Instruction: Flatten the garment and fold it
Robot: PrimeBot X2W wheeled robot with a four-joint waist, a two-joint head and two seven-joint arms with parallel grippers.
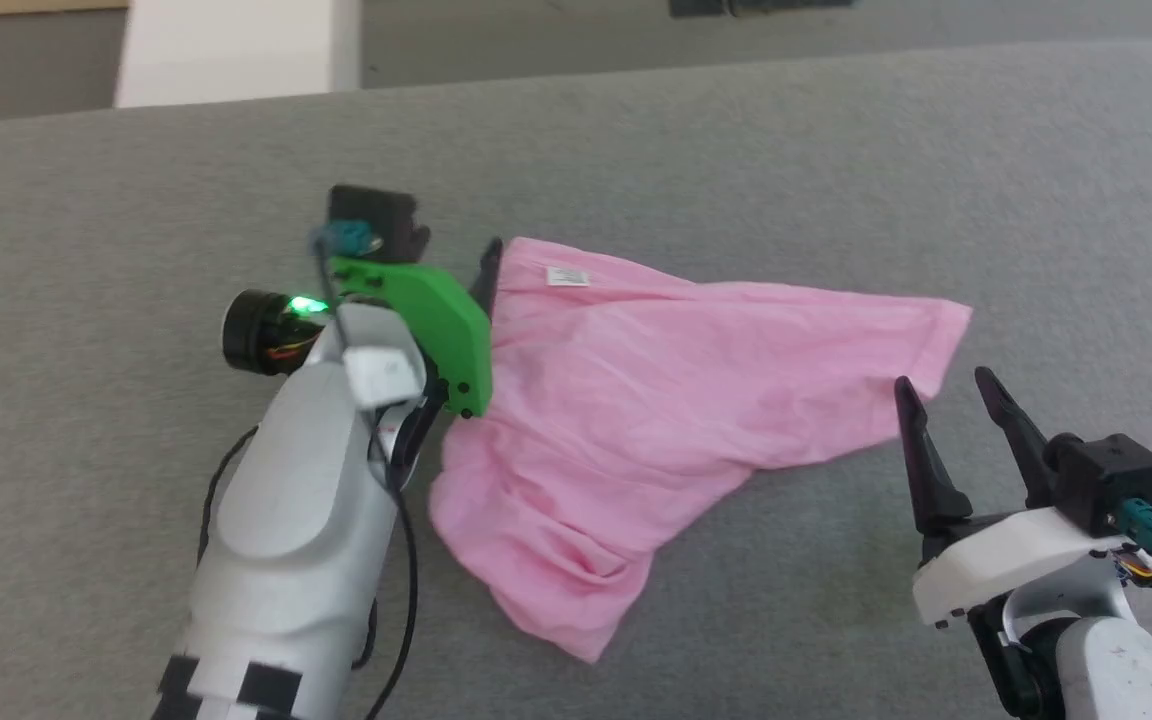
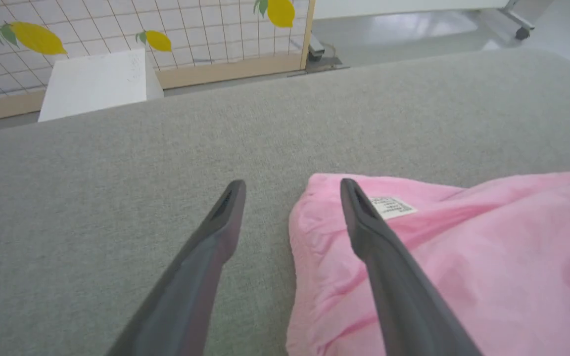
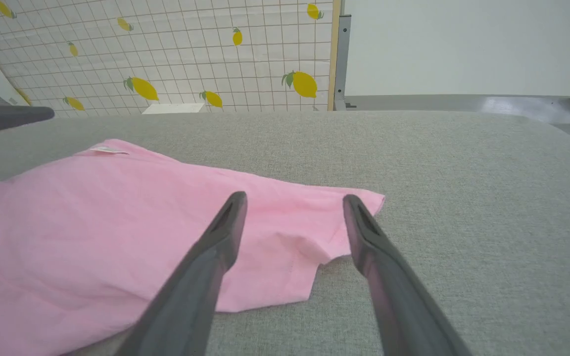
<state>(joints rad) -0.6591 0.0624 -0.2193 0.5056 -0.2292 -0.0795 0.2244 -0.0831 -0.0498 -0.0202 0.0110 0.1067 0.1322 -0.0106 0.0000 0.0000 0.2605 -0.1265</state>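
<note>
The garment (image 1: 656, 390), light pink wrinkly shorts, lies spread on the grey padded table (image 1: 736, 150), its white label (image 1: 567, 276) at the far left corner. My left gripper (image 1: 456, 250) stands open at the garment's left edge. In the left wrist view the left gripper (image 2: 292, 184) straddles that edge: one finger is over the pink garment (image 2: 463, 267) beside the label (image 2: 393, 206), the other over bare grey. My right gripper (image 1: 941, 378) is open and empty by the garment's right corner. In the right wrist view the right gripper (image 3: 294, 197) points over that corner of the garment (image 3: 92, 222).
A white box (image 1: 226, 45) stands beyond the table's far edge, before a tiled wall with lemon prints (image 3: 191, 49). A dark object (image 1: 756, 7) sits at the top. Bare grey surface (image 1: 1036, 200) stretches right and behind the garment. The left arm's finger (image 3: 8, 117) shows in the right wrist view.
</note>
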